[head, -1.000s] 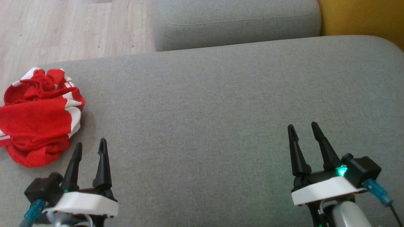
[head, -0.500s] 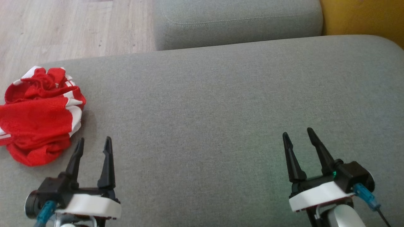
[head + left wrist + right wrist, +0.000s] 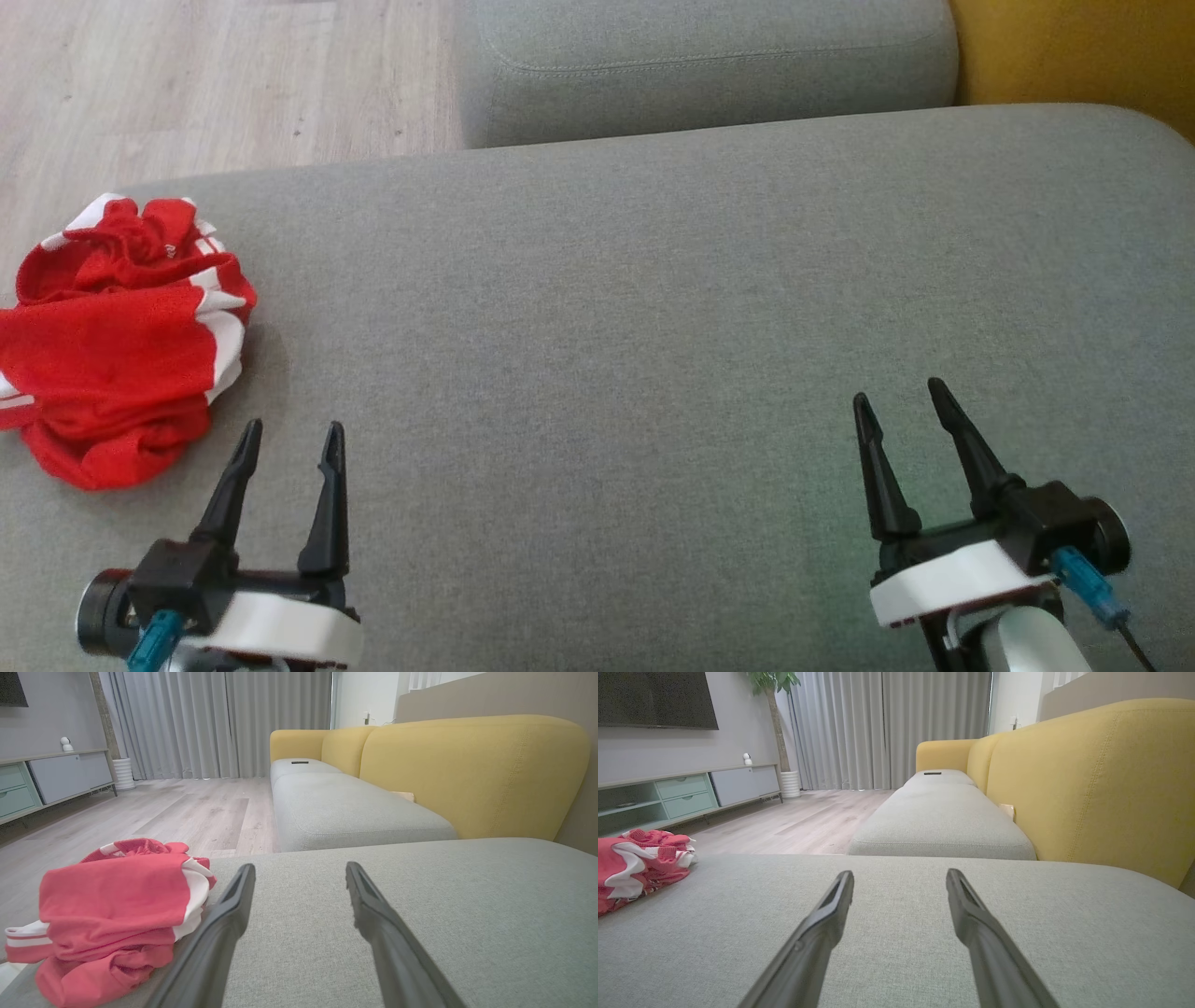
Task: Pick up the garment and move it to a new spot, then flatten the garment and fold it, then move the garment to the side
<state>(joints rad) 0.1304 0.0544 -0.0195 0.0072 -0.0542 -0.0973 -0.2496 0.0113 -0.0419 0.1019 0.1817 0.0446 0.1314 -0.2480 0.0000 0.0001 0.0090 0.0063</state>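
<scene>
the garment (image 3: pixel 117 341) lies crumpled, red and white, at the left edge of the grey cushion (image 3: pixel 607 317). the left gripper (image 3: pixel 292 427) stands just beside it, fingers wide apart and empty, not touching. the right gripper (image 3: pixel 897 391), also wide and empty, is well apart, over bare cushion

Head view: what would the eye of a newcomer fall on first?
The crumpled red and white garment stands out at the far left edge of the grey cushion. The open left tool is close beside it, not touching; the open right tool is far to the right.
</scene>
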